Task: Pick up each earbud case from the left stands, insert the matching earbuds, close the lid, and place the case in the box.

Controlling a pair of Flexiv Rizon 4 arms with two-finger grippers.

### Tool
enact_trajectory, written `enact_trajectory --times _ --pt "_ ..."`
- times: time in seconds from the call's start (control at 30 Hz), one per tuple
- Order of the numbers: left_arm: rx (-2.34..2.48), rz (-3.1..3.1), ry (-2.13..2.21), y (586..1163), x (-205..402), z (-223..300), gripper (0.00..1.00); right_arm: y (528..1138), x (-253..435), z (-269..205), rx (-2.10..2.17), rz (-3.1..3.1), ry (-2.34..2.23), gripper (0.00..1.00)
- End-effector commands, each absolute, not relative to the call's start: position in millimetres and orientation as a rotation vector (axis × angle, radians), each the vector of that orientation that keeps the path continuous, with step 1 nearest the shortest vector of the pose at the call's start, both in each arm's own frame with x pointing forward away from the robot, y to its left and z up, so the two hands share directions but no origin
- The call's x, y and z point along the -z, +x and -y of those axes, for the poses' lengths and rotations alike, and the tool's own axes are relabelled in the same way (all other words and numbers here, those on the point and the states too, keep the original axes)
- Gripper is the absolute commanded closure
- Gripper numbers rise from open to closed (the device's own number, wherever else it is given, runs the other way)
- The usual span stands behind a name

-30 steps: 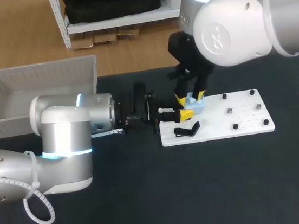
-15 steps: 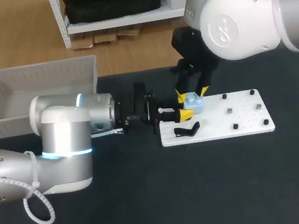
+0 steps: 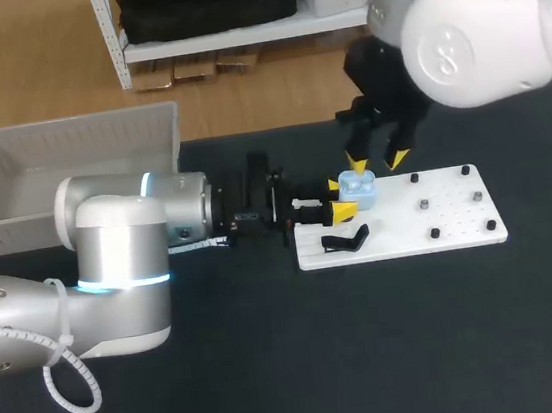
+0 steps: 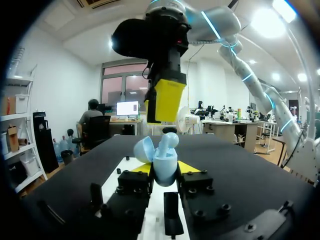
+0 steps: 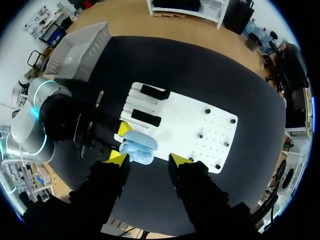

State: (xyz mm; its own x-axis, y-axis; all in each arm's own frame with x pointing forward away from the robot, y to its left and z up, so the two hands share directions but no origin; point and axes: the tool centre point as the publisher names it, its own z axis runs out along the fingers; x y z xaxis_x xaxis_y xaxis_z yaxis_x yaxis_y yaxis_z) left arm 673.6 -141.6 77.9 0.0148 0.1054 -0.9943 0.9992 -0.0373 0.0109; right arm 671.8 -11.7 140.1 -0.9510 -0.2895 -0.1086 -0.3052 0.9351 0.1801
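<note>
Left arm (image 3: 140, 243) lies low and level, its gripper (image 3: 340, 199) clamped from both sides on the earbud case (image 3: 358, 188); right arm (image 3: 476, 31) comes down from above, its gripper (image 3: 373, 161) pointing downward, fingers spread, just above the left one.

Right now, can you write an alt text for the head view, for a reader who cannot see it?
The left gripper holds a light blue earbud case at the left end of a white board on the dark table. The right gripper hovers open above the case. A grey box stands at the table's back left corner.
</note>
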Motion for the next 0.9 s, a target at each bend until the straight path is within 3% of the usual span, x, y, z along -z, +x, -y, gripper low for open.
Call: enact_trajectory --times 0.03,0.9 --pt "1.177 -1.258 1.321 674.4 -77.5 141.7 1.0 668.4 -135.4 19.3 -0.294 -3.001 -0.438 0.51" --pt "1.177 -1.258 1.321 674.4 -77.5 141.7 1.0 665.3 -122.3 6.2 -0.292 -3.025 -0.48 0.49"
